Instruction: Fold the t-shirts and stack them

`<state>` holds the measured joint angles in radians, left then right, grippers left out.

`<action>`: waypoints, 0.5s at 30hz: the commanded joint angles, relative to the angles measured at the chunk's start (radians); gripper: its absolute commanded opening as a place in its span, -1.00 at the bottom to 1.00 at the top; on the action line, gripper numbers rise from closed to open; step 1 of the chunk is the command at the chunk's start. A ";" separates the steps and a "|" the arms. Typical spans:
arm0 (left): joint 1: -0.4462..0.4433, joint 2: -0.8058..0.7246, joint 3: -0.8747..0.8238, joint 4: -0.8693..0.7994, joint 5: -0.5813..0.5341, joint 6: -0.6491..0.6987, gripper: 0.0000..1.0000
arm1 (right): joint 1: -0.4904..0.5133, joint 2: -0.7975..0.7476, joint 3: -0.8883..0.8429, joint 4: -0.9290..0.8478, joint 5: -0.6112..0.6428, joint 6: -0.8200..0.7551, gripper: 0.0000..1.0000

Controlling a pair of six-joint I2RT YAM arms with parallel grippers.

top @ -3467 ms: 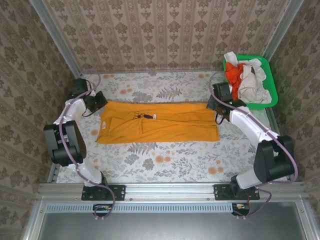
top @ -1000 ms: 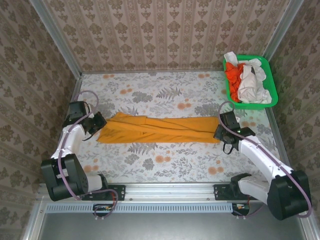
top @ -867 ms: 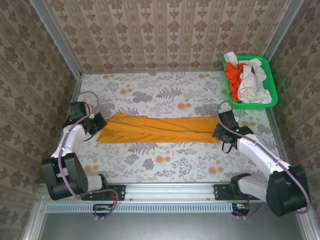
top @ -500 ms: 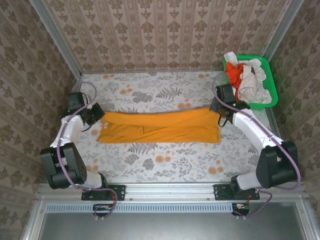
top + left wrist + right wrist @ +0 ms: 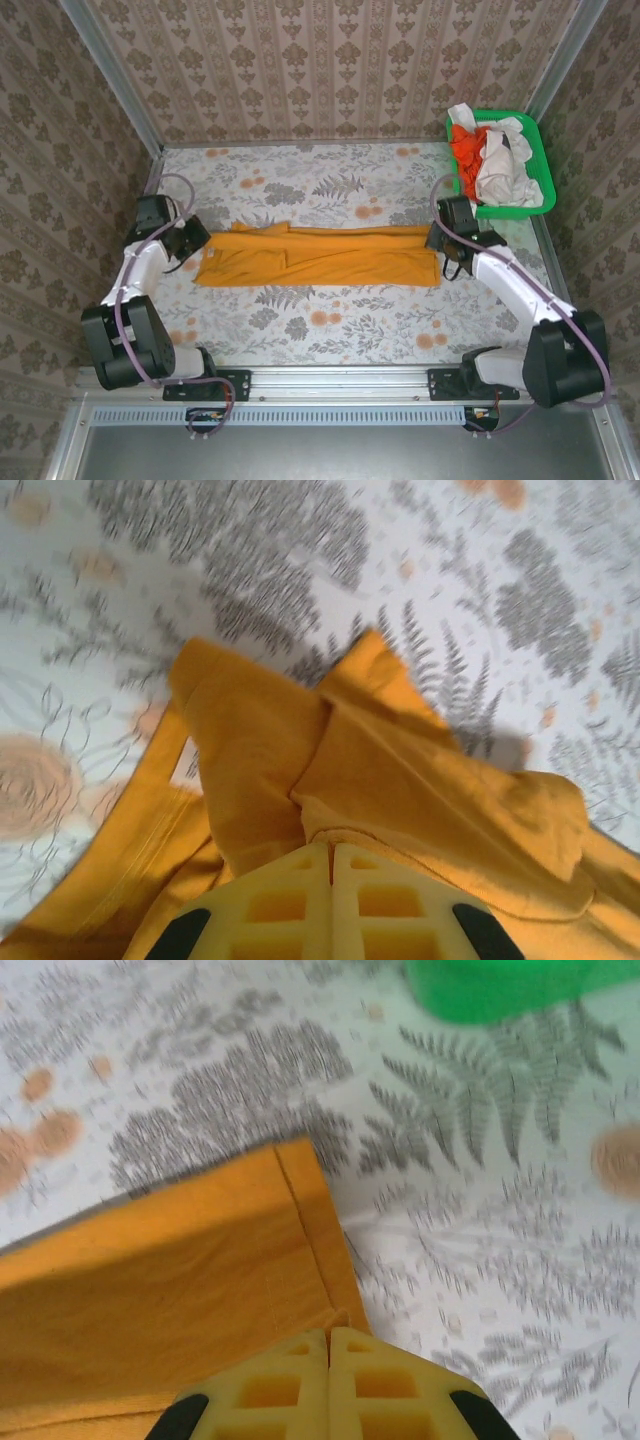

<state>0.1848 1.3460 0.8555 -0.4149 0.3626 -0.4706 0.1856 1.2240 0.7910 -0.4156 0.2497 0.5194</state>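
Stretching across the desk (image 5: 330,325) as a long band folded lengthwise, the mustard-orange t-shirt (image 5: 320,257) lies to the near left of the green basket (image 5: 512,212). One end is near the basket and the other well apart from it. The right jaws are closed on the hemmed corner of the end closest to the basket. The left jaws are closed on the bunched cloth of the end farthest from the basket. Inside the basket, a red-orange t-shirt (image 5: 466,147) and white t-shirts (image 5: 497,165) sit crumpled together.

The cloth looks light, thin and limp. It will likely sag and wrinkle wherever it is unsupported, and a layer may slip out of a shallow pinch. The hem seam at the right jaws is thicker and probably the surer hold. At the far end the layers are heaped, so a grip there may catch only some of them. It is best taken at opposite corners, all layers together, and kept gently taut so the fold edge runs straight.
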 commanded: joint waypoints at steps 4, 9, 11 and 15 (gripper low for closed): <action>0.019 -0.015 -0.050 0.015 -0.008 0.002 -1.00 | -0.008 -0.099 -0.111 -0.034 -0.021 0.079 -1.00; 0.022 -0.010 -0.041 0.016 -0.021 0.000 -1.00 | -0.007 -0.098 -0.111 -0.043 -0.056 0.098 -1.00; 0.023 -0.008 -0.041 0.020 -0.026 0.000 -1.00 | -0.006 -0.103 -0.114 -0.046 -0.082 0.113 -1.00; 0.025 -0.001 -0.034 0.028 -0.027 -0.008 -1.00 | -0.006 -0.144 -0.133 -0.046 -0.129 0.141 -1.00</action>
<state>0.1982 1.3457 0.8062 -0.4068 0.3553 -0.4713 0.1856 1.1217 0.6762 -0.4351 0.1638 0.6216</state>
